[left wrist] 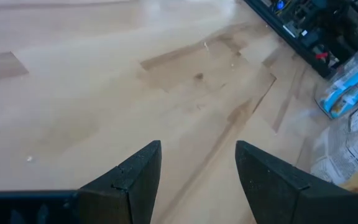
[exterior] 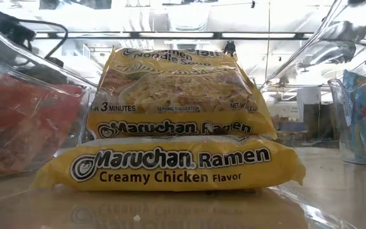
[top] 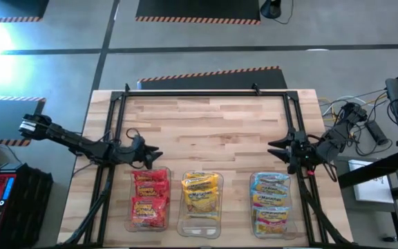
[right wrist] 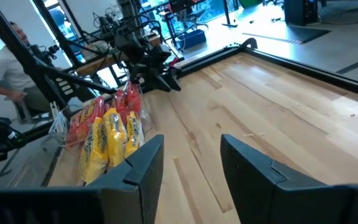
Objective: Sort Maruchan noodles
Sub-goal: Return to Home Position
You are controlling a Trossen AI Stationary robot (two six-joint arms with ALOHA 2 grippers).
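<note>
Yellow glossy plastic Maruchan ramen packets (exterior: 183,168) sit closest to the low camera. Two are stacked flat, the bottom one printed "Creamy Chicken Flavor", the upper one tipped back a little. They lie inside the middle clear plastic rectangular bin (top: 200,229), at the near edge of the light wooden plank table (top: 213,124).

Red glossy ramen packets (top: 150,198) lie in the left clear plastic bin (top: 130,207). Light blue ramen packets with yellow print (top: 271,204) lie in the right clear plastic bin (top: 253,207). The three bins stand in a row, apart from one another, one colour to each.

Left hand (top: 156,153): low over the table, just behind the red bin, pointing toward the table's centre. Fingers part open, bare wood between them, holding nothing.

Right hand (top: 273,147): just behind the blue bin, pointing inward. Fingers also part open, gripping nothing.

Both hands are well apart and face each other across the bare middle of the table.

Black metal frame (top: 206,92) runs along the far edge and both sides of the table.

Person in a pale shirt (right wrist: 2,59), seated beyond the table on the left arm's side, shows in the right wrist view.
</note>
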